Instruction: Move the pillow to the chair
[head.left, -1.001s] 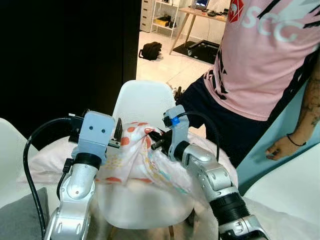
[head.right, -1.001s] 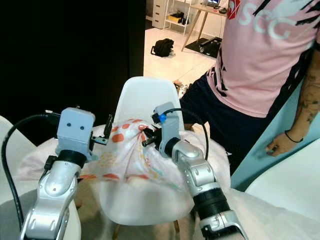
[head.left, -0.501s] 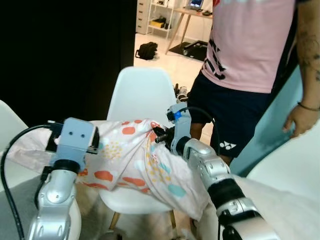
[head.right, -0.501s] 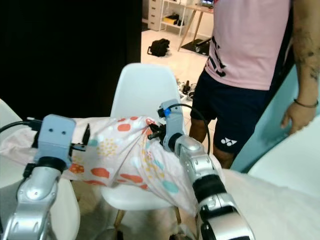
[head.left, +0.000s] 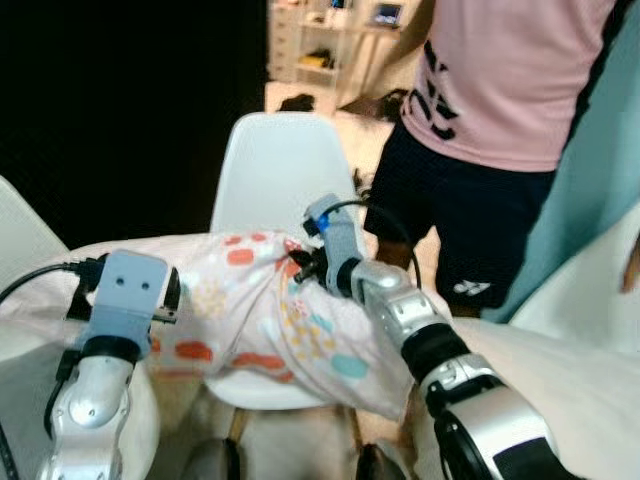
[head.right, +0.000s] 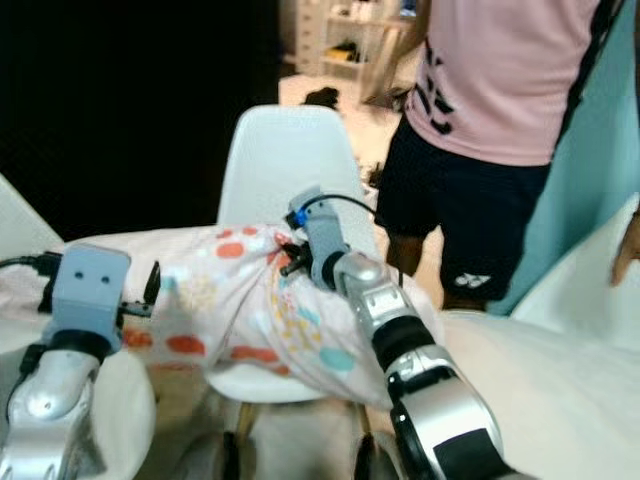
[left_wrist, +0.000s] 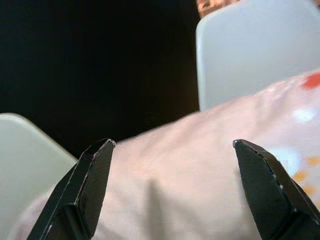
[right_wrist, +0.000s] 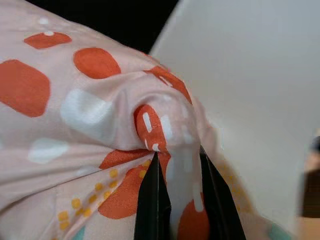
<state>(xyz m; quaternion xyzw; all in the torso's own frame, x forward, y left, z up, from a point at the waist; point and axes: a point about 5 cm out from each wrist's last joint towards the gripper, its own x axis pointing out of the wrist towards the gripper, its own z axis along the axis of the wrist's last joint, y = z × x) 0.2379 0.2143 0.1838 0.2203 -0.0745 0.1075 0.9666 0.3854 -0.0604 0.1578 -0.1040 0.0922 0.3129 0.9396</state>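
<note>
Pillow (head.left: 270, 320), pale pink with orange and teal spots, hangs across the seat of the white chair (head.left: 275, 175), held by the right arm only; right gripper (right_wrist: 175, 165) pinches a bunched fold of the fabric near the chair back, fingers clamped on it; left gripper (left_wrist: 172, 155) sits at the pillow's other end, fingers spread wide apart over the cloth; person in pink shirt (head.left: 500, 70) stands just beside the chair

The pillow (head.left: 262, 318) is soft matt cloth, creased where bunched. The chair (head.left: 272, 172) is smooth white moulded plastic with a faint sheen. The right gripper (right_wrist: 181, 200) has matt black fingers; its arm (head.left: 400, 320) is brushed silver metal.
</note>
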